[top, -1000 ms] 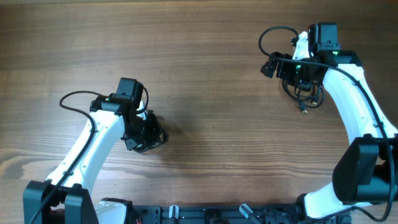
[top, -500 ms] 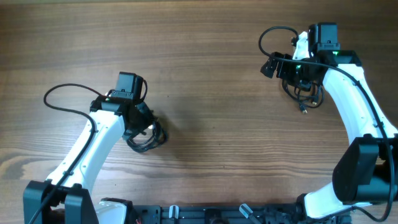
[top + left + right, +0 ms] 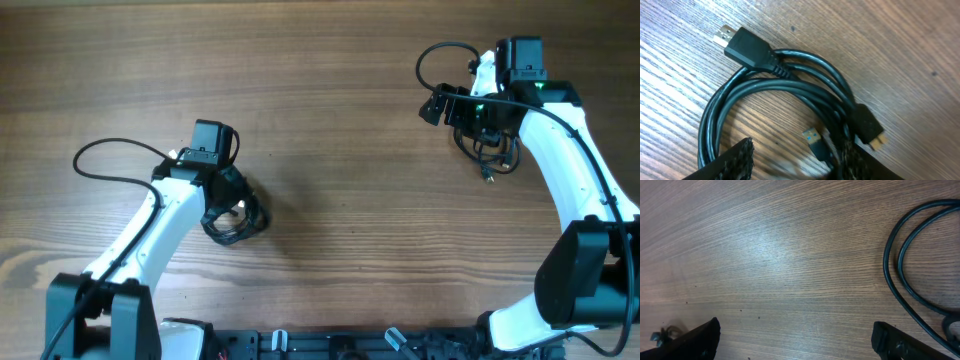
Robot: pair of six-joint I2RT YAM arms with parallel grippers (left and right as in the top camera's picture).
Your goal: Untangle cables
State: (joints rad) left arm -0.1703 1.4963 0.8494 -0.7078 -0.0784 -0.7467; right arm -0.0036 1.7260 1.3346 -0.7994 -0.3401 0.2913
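Note:
A black cable [image 3: 747, 90] coiled in a hand-sized loop lies on the wooden table, with a large plug [image 3: 742, 46] at its far side and two small USB plugs near my fingers. My left gripper [image 3: 795, 162] stands open low over this coil [image 3: 236, 224]. Its right finger [image 3: 852, 159] is against the strands and wood shows between the fingers. Another black cable [image 3: 490, 152] lies loose at the far right; two of its strands [image 3: 897, 282] curve along the right of the right wrist view. My right gripper [image 3: 797, 336] hangs wide open over bare wood beside it.
The thicker black wires of the arms loop out at the left [image 3: 100, 160] and at the far right [image 3: 440, 50]. The arm bases and a black rail [image 3: 330, 345] line the table's front edge.
My left gripper's jaws have spread apart and the coil now lies loose on the table beneath them. The left arm's own wire swung out to the left. The right arm has not moved.

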